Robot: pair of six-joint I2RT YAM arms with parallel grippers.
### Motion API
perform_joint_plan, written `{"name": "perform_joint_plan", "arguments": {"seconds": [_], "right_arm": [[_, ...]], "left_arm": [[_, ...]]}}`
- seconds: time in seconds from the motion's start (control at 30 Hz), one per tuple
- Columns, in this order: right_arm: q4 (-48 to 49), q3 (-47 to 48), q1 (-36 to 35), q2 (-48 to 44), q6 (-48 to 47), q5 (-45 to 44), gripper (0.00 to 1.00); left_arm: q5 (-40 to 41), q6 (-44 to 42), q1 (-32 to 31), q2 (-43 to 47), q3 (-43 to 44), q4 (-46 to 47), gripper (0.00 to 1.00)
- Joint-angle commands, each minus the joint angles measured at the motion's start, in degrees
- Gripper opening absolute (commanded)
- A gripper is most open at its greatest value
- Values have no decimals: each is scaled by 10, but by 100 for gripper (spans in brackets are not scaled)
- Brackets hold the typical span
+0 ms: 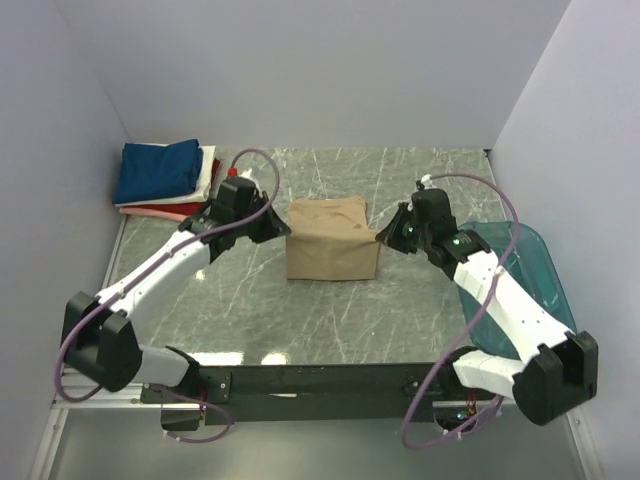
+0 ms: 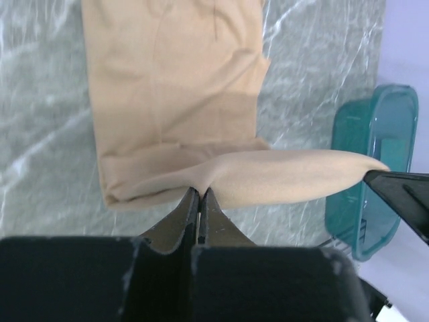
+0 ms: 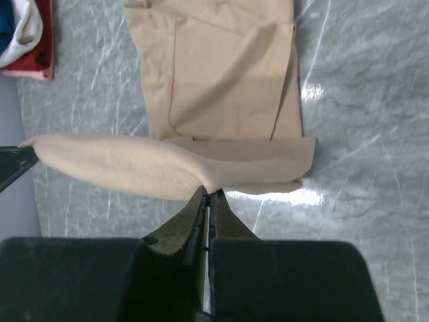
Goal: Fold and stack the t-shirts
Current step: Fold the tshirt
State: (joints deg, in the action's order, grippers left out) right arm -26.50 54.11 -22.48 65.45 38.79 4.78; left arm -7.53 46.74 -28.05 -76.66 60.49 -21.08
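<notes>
A tan t-shirt, partly folded into a rectangle, lies mid-table. My left gripper is shut on its left edge and my right gripper is shut on its right edge. In the left wrist view the left gripper pinches a lifted fold of the tan t-shirt, which stretches across to the other arm's fingertip. The right wrist view has the right gripper pinching the same raised fold of the tan t-shirt. Folded t-shirts are stacked at the far left, navy on top, with white, red and pink edges below.
A teal translucent tub stands at the table's right edge, beside the right arm. Grey walls close in the left, back and right sides. The stack shows at the top left corner of the right wrist view.
</notes>
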Motion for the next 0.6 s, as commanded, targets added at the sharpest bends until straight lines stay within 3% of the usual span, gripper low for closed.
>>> {"name": "perform_joint_plan", "arguments": {"seconds": [0.0, 0.2, 0.57], "right_arm": [[38, 53, 24, 43, -27, 27, 0], [57, 119, 62, 156, -37, 66, 0], [47, 292, 97, 373, -51, 97, 0]], "left_arm": [[-23, -39, 19, -44, 73, -10, 1], [-59, -46, 60, -141, 137, 6, 1], [-56, -71, 100, -301, 276, 10, 1]]}}
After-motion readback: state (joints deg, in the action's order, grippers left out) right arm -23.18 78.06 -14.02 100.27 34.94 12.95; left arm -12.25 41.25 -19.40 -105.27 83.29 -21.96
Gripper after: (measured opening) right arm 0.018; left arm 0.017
